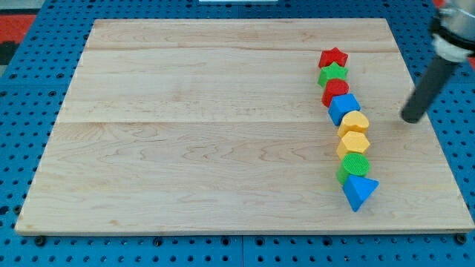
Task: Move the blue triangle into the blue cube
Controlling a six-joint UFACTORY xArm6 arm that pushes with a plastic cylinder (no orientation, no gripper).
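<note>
The blue triangle (360, 190) lies at the bottom end of a column of blocks on the right of the wooden board (185, 126). The blue cube (344, 107) sits higher in the same column, fourth from the top. Between them are a yellow heart-shaped block (356, 122), a yellow hexagon (353, 142) and a green round block (354, 166). My tip (410, 117) is to the right of the blue cube, apart from every block.
Above the blue cube are a red star (334, 57), a green star (332, 73) and a red block (335, 90). The board rests on a blue pegboard (22, 96). The board's right edge is close to my tip.
</note>
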